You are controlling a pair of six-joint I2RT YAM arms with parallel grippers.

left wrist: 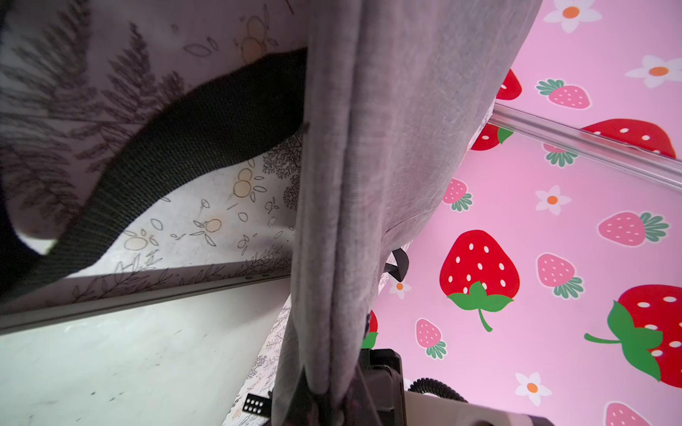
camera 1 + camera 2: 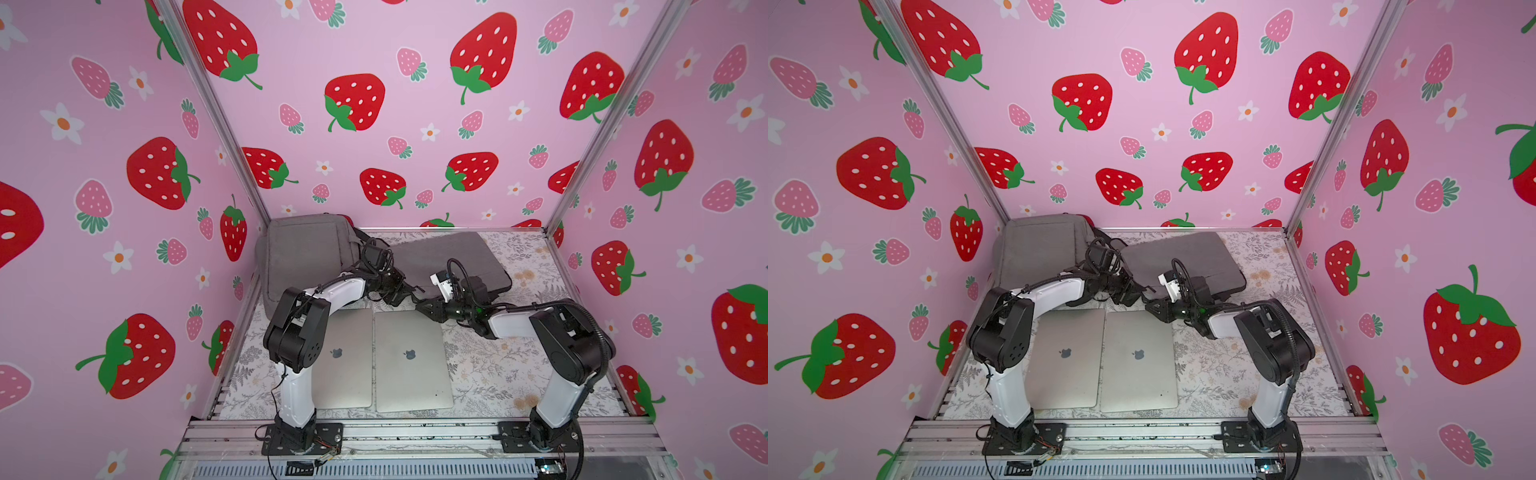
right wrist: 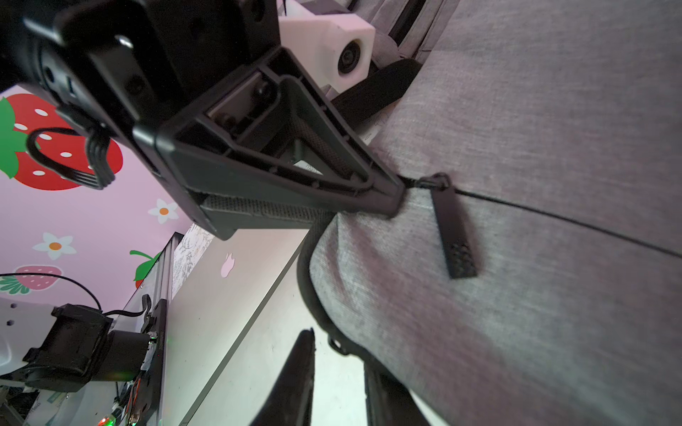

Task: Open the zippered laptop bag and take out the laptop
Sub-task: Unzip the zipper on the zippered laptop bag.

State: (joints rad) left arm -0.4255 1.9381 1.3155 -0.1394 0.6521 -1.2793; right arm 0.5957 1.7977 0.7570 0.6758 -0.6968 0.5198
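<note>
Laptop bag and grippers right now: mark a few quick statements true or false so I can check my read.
1. The left gripper pinches the edge of the grey laptop bag. True.
2. The right gripper holds the zipper pull. False: the pull hangs free against the bag, and the right gripper's jaws stand apart short of it.
3. A silver laptop lies beside a second laptop, both out of the bag. True.
4. The backpack lies on top of the laptops. False: it sits behind them, in the back corner.
</note>
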